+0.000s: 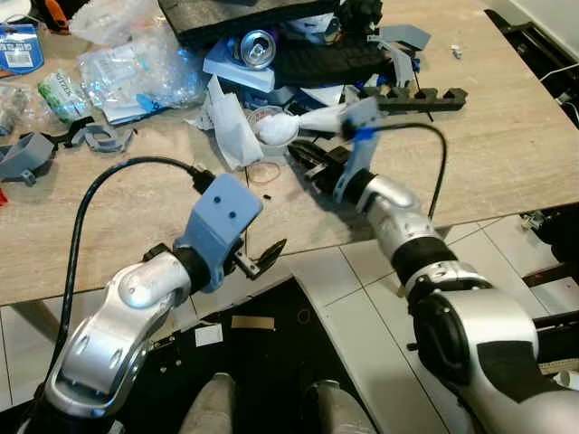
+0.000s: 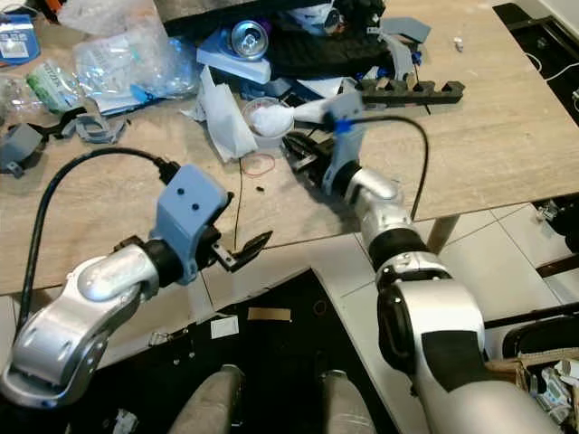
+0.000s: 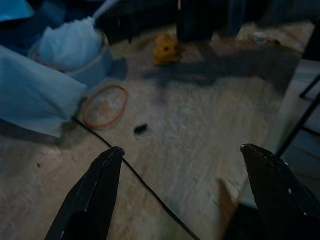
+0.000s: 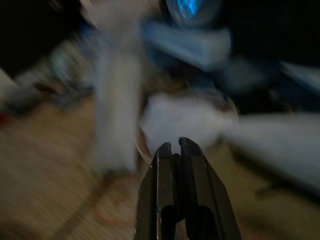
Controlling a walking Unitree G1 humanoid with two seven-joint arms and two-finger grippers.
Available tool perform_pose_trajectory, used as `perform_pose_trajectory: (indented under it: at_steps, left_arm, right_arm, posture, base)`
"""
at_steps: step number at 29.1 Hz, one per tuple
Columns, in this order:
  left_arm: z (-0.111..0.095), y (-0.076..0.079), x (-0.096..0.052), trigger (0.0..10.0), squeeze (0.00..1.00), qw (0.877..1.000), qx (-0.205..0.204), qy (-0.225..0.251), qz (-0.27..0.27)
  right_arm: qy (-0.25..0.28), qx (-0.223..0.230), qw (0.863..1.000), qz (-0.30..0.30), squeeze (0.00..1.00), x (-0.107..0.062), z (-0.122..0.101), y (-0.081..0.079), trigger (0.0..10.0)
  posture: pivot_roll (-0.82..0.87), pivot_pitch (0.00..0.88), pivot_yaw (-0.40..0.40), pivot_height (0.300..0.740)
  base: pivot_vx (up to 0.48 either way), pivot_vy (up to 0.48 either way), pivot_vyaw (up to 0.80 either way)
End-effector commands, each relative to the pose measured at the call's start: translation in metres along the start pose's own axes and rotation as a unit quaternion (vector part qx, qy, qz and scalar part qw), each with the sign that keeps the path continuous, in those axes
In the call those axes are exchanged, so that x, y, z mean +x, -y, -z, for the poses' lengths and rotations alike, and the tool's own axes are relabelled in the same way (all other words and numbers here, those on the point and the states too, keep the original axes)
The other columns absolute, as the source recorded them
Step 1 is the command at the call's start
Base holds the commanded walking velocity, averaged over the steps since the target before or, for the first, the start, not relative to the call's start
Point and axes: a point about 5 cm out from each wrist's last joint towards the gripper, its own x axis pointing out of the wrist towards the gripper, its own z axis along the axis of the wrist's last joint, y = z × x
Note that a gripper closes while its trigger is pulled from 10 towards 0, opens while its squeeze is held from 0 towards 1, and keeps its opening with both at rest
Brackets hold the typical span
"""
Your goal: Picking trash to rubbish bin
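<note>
Trash is lying heaped along the far half of the table (image 1: 507, 145): a small clear cup (image 1: 271, 127) stuffed with white tissue, a folded white paper (image 1: 228, 127) just beside it, a crushed can (image 1: 257, 47) on blue packaging behind, and clear plastic bags (image 1: 136, 54) further to the left. No rubbish bin can be made out in these views.

The right end effector (image 1: 306, 161) is being held low over the table just in front of the cup, its 2 fingers pressed together on nothing. The left end effector (image 1: 262, 259) is being held near the table's front edge, fingers spread wide and empty.

Trouble is being judged most likely at the cup: with the fingers clenched it could be knocked over or pushed deeper into the pile instead of being grasped. The right wrist view is blurred, so alignment is being left uncertain. A thin black cable (image 3: 145, 187) is running across the wood between the left fingers and could be snagged. An orange rubber band (image 3: 104, 106) and the loose paper could be dragged along unintentionally.

Pale wood-grain boards are forming the table surface, cluttered with grey printed parts (image 1: 27, 154). White floor tiles (image 1: 362, 307) are being seen below, with a dark mat near the robot's feet.
</note>
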Motion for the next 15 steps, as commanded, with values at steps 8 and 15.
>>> perform_pose_trajectory:
  at_steps: [8, 15]
  left_arm:
    - [0.003, 0.008, 0.01, 10.0, 0.0, 1.0, -0.004, 0.012, 0.018]
    - [0.006, 0.007, 0.014, 10.0, 0.0, 1.0, -0.007, 0.021, 0.012]
  right_arm:
    - [0.062, 0.089, 0.984, -0.138, 0.0, -0.015, -0.06, -0.007, 0.0]
    - [0.172, 0.234, 0.933, -0.214, 0.0, -0.038, -0.099, -0.017, 0.0]
  posture:
    - [0.25, 0.274, -0.015, 0.74]
    - [0.24, 0.217, -0.024, 0.74]
  base:
    - [0.0, 0.0, 0.0]
    - [0.0, 0.0, 0.0]
